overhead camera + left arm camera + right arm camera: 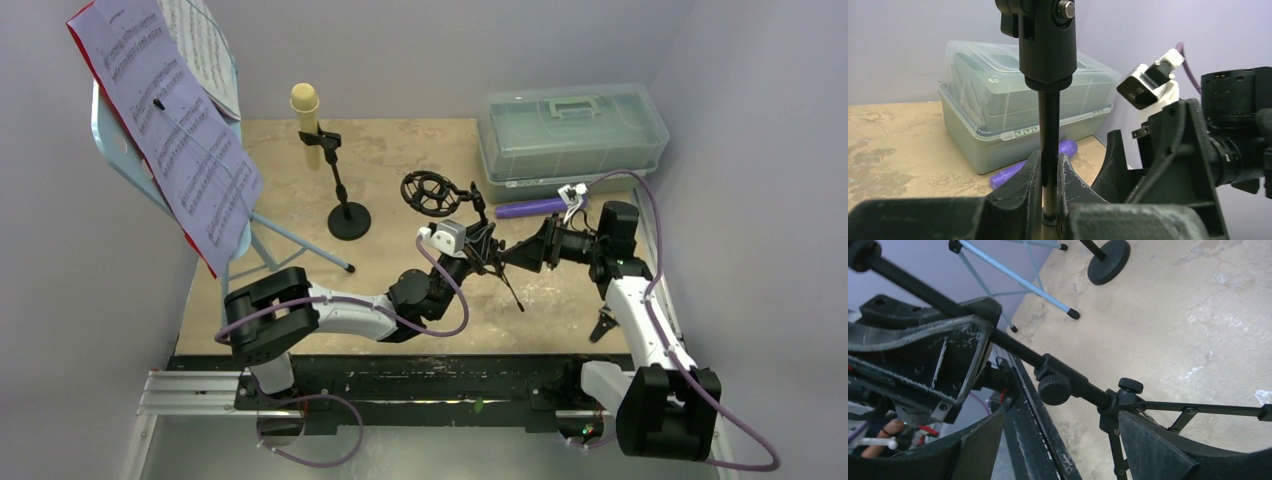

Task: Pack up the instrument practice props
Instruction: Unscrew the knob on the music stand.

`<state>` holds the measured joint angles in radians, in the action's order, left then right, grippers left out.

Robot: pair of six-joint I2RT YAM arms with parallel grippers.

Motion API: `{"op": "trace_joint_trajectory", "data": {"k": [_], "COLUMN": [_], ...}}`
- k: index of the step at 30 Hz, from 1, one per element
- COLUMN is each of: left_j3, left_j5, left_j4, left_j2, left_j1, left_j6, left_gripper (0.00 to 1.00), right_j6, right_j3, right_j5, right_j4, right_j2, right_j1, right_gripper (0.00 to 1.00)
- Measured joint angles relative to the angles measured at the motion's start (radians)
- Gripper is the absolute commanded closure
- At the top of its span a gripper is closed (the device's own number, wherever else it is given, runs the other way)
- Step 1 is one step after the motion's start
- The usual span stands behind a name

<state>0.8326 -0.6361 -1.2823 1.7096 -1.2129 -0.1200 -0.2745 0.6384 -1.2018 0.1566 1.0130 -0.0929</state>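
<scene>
While in left hand (479, 247), mic holder (1048, 50) central

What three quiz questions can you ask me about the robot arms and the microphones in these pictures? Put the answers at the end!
1. True or false: the purple microphone lies flat on the table next to the plastic box.
2. What is the left gripper clamping? A) a black stand's pole B) a spoon C) nothing
3. What color is the upright microphone in the holder with the round base?

Key: 1 true; 2 A; 3 cream.
</scene>
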Motion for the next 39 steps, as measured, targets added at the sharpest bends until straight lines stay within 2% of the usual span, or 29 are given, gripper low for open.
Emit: {"op": "trace_joint_trajectory", "data": {"k": [5,12,19,22,26,30,33,37,39], "left_j3": [0.010,0.017,0.028,0.029,0.029,0.029,0.029,0.029,0.029], "left_j5": [0.000,0.000,0.000,0.000,-0.004,-0.004,-0.004,-0.004,-0.005], "left_j4": [-0.023,-0.025,-0.035,-0.038,-0.039,-0.038,-0.038,-0.039,-0.040], "left_j2": [0.027,0.044,0.045,0.045,0.045,0.045,0.045,0.045,0.045], "left_j1": [-0.002,-0.008,-0.014,-0.016,-0.019,-0.024,-0.027,-0.029,-0.031], "left_j6": [0.010,0.010,0.010,0.010,0.011,0.011,0.011,0.011,0.012], "left_gripper": [1.00,1.00,1.00,1.00,1.00,1.00,1.00,1.00,1.00], "right_j6": [-0.100,-0.148,-0.190,-0.189,-0.190,-0.189,-0.189,-0.187,-0.183], "right_j3": [0.000,-0.008,-0.033,-0.035,-0.037,-0.037,-0.037,-0.037,-0.037], "right_j5": [-0.022,-0.047,-0.050,-0.050,-0.050,-0.050,-0.051,-0.051,-0.050], "right_j4": [-0.070,-0.132,-0.199,-0.207,-0.211,-0.217,-0.219,-0.220,-0.222], "right_j2": [0.077,0.085,0.066,0.066,0.064,0.064,0.064,0.057,0.048], "right_j1": [0.000,0.000,0.000,0.000,0.000,0.000,0.000,0.000,0.000], "right_gripper": [0.22,0.43,0.71,0.70,0.54,0.49,0.54,0.70,0.82]}}
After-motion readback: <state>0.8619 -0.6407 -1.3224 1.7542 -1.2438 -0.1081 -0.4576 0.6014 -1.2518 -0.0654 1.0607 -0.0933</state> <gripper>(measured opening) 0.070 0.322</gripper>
